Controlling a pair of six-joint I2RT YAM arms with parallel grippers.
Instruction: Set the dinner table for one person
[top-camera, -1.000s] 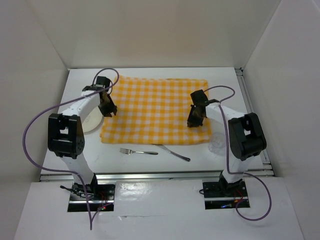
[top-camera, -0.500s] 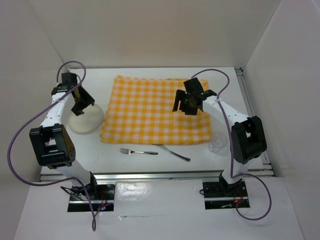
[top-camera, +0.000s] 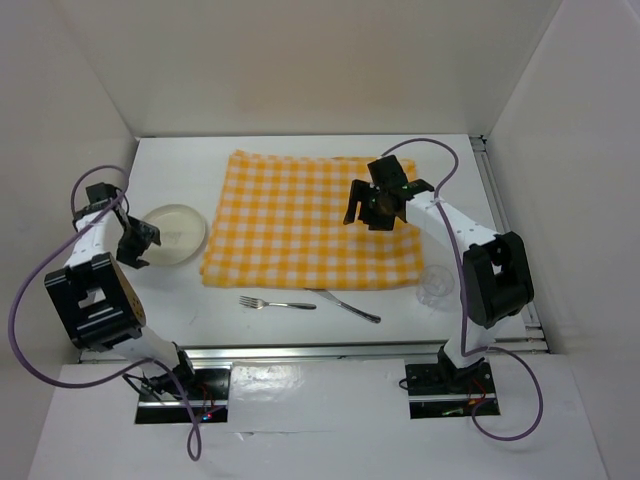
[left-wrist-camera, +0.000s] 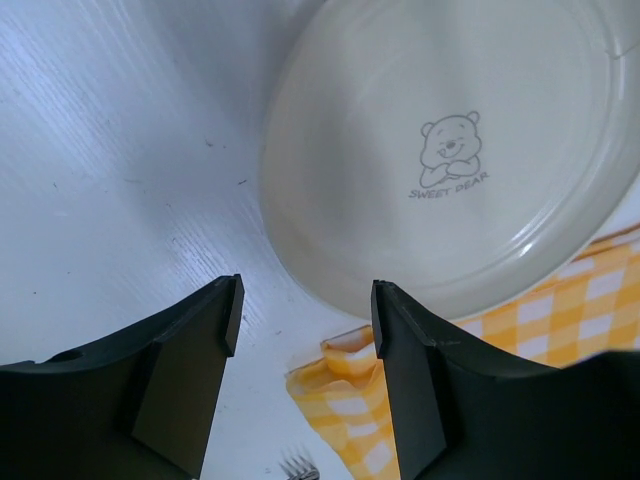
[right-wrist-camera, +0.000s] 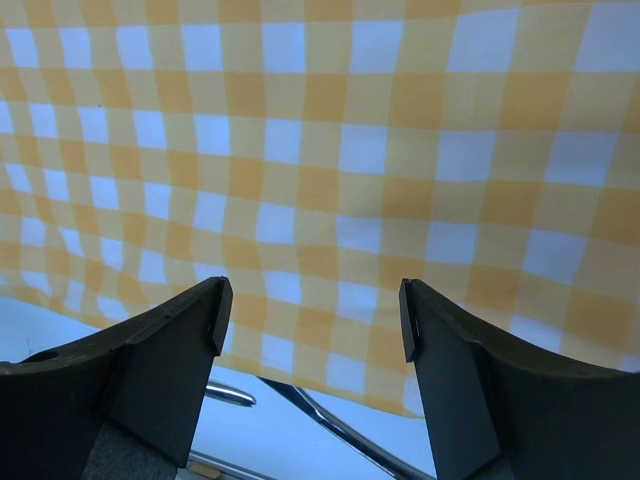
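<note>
The dinner table (top-camera: 200, 300), a large flat matte white rectangular tabletop, lies beneath both sets of fingers and carries everything else. The left gripper (left-wrist-camera: 305, 310) hangs over a bare stretch of it with its two dark fingers spread wide and nothing between them. Just beyond their tips, reaching past the right-hand finger, sits a round cream ceramic plate (left-wrist-camera: 450, 150) printed with a small bear. A crumpled corner of the yellow-and-white checked cloth (top-camera: 310, 220) shows beside that same finger, touching the plate's rim or very nearly, and the tines of a silver metal fork (top-camera: 277, 303) peek in low between the fingers. The right gripper (right-wrist-camera: 315, 310) hovers above the cloth, its fingers likewise parted wide and empty; checks fill the space ahead of them, while back between their bases the cloth's edge gives way to white tabletop and a slim silver utensil (top-camera: 345, 303). A clear drinking glass (top-camera: 436, 285) stands off the cloth, well apart from those fingers.
</note>
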